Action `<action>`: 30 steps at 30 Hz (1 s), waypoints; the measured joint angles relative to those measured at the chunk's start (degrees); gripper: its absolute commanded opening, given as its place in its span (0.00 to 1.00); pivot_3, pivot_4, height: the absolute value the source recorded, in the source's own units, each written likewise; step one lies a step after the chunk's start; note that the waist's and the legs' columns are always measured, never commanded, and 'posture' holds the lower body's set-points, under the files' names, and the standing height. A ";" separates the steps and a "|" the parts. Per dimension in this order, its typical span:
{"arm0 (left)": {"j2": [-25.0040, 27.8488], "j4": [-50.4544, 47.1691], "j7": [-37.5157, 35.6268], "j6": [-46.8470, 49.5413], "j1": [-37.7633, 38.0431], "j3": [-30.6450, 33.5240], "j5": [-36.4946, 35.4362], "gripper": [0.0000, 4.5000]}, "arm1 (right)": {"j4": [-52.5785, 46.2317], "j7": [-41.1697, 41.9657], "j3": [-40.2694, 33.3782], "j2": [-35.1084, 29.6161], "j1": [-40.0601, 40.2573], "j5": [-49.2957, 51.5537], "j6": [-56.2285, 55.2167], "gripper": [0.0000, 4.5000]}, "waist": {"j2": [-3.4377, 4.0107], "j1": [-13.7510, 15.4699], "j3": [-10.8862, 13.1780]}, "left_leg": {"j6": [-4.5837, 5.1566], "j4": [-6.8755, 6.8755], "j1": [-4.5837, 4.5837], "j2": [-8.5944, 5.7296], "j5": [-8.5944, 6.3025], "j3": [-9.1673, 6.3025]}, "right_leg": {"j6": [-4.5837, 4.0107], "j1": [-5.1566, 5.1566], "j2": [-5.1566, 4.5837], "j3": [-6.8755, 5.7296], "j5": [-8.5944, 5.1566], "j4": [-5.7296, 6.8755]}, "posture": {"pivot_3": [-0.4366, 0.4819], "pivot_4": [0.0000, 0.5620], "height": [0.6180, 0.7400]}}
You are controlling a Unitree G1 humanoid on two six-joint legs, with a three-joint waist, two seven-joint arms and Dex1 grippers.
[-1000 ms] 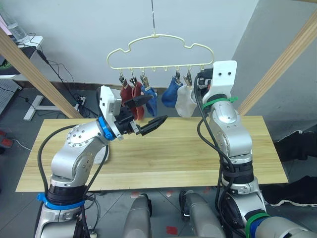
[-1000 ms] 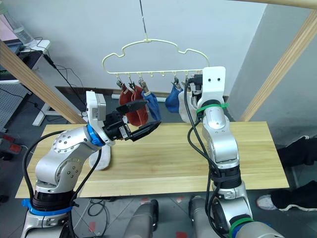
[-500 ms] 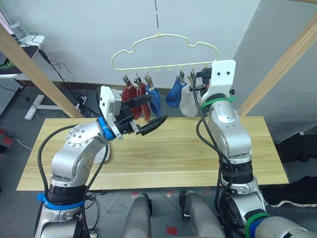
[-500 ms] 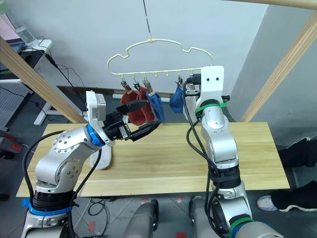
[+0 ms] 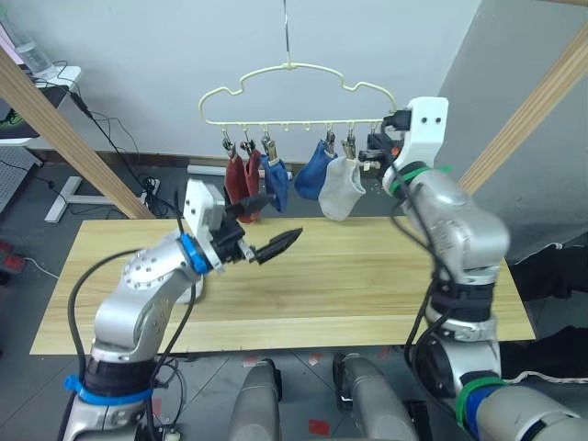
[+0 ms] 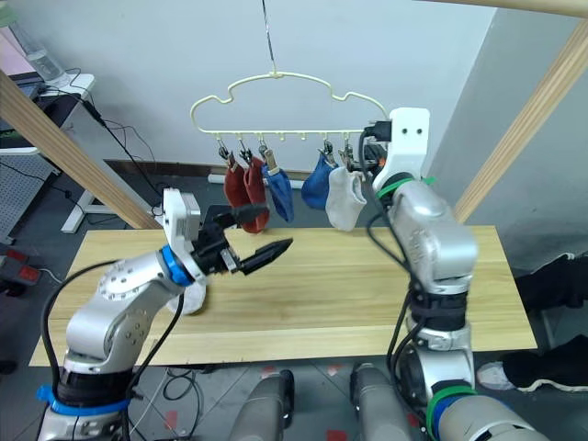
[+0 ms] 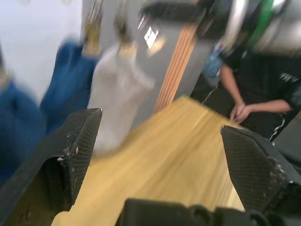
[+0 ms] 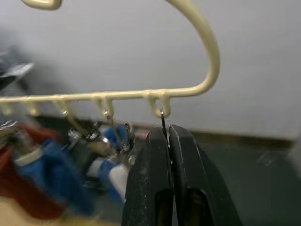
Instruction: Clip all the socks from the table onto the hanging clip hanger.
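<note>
The clip hanger hangs on a hook above the table's far edge. Clipped along its bar are two rust-red socks, two blue socks and a light grey sock. Another pale sock lies on the table, mostly hidden under my left arm. My left gripper is open and empty, held in the air below the red and blue socks. My right gripper is shut on the thin wire clip at the bar's right end.
Slanted wooden frame poles stand at the left and right. A person in dark clothes sits past the table's right end. A desk with cables is at the back left.
My right arm's elbow has swung out to the right while the gripper stays at the hanger's right end. The hanger has swung slightly left. My left gripper has dropped a little.
</note>
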 measured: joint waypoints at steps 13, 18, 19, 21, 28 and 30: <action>0.76 17.91 10.65 -7.50 3.39 4.74 11.89 1.00 | -0.02 -6.25 -26.57 9.84 -13.63 7.09 26.65 0.01 | 0.03 -0.03 -0.02 | 0.08 0.03 0.08 -0.01 0.05 -0.01 | 0.15 -0.07 0.04 -0.02 -0.14 0.34 | 0.47 0.48 1.00; 1.18 32.70 19.80 -8.89 -1.99 6.06 18.87 1.00 | -0.06 -6.09 -26.24 9.75 -13.56 7.11 26.75 0.01 | 0.03 0.05 -0.02 | 0.10 0.03 0.07 -0.02 0.07 -0.04 | 0.15 -0.09 0.03 -0.06 -0.14 0.38 | 0.46 0.49 1.00; 1.61 35.80 20.93 -9.36 -3.48 5.62 20.38 1.00 | -0.06 -6.08 -25.93 9.76 -13.56 7.11 26.75 0.01 | 0.02 0.01 -0.02 | 0.10 0.03 0.07 -0.02 0.07 -0.03 | 0.16 -0.09 0.03 -0.05 -0.13 0.37 | 0.46 0.49 1.00; 1.79 40.29 22.14 -10.60 -5.67 5.41 21.84 1.00 | -0.09 -6.10 -25.94 9.73 -13.54 7.04 26.74 0.01 | 0.02 -0.06 -0.02 | 0.10 0.03 0.06 -0.03 0.06 0.04 | 0.16 -0.09 -0.02 -0.01 -0.13 0.37 | 0.46 0.49 1.00; 1.87 54.89 19.18 -12.79 -14.30 5.36 22.65 1.00 | -0.34 -6.24 -25.53 9.93 -13.54 6.80 26.75 0.01 | 0.02 -0.18 -0.02 | 0.10 0.02 0.04 -0.03 0.06 0.03 | 0.16 -0.11 -0.02 -0.05 -0.13 0.37 | 0.44 0.52 1.00; 1.88 59.20 17.77 -13.47 -16.55 4.82 23.06 1.00 | -0.38 -6.29 -25.45 10.05 -13.54 6.69 26.75 0.01 | 0.02 -0.23 -0.02 | 0.10 0.02 0.05 -0.04 0.07 0.02 | 0.16 -0.11 -0.02 -0.06 -0.13 0.38 | 0.44 0.51 1.00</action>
